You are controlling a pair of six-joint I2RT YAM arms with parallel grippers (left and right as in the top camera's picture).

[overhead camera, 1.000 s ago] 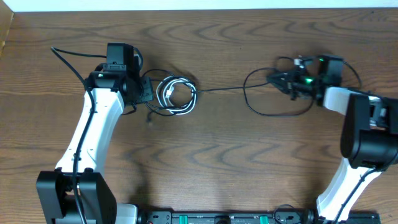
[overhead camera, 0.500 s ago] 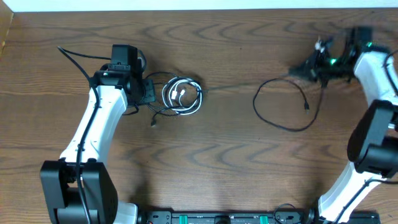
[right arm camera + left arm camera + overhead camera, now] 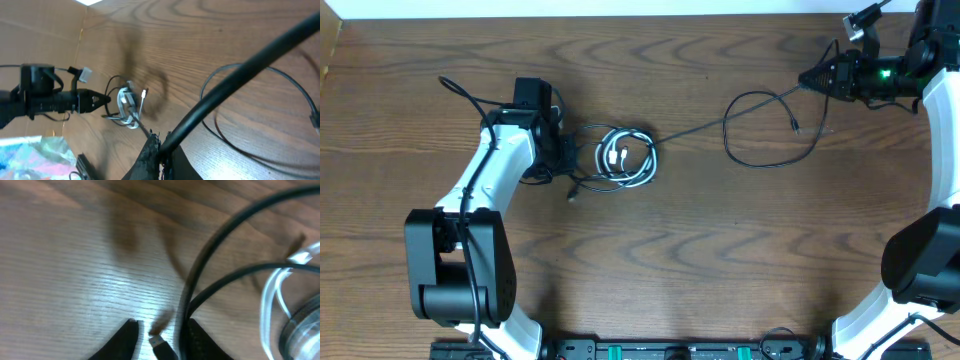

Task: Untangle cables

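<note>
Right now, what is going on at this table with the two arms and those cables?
The right gripper is shut on the long thin black cable near the far right corner of the brown wooden table. The cable runs left into a small coiled white cable, where the two seem tangled. The left gripper sits open beside that coil, holding nothing.

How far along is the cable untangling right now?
Partly done. One black cable is stretched out rightward, pinched in the right gripper. The white cable lies coiled with black strands, beside the open left gripper. Separating that bundle is left.
</note>
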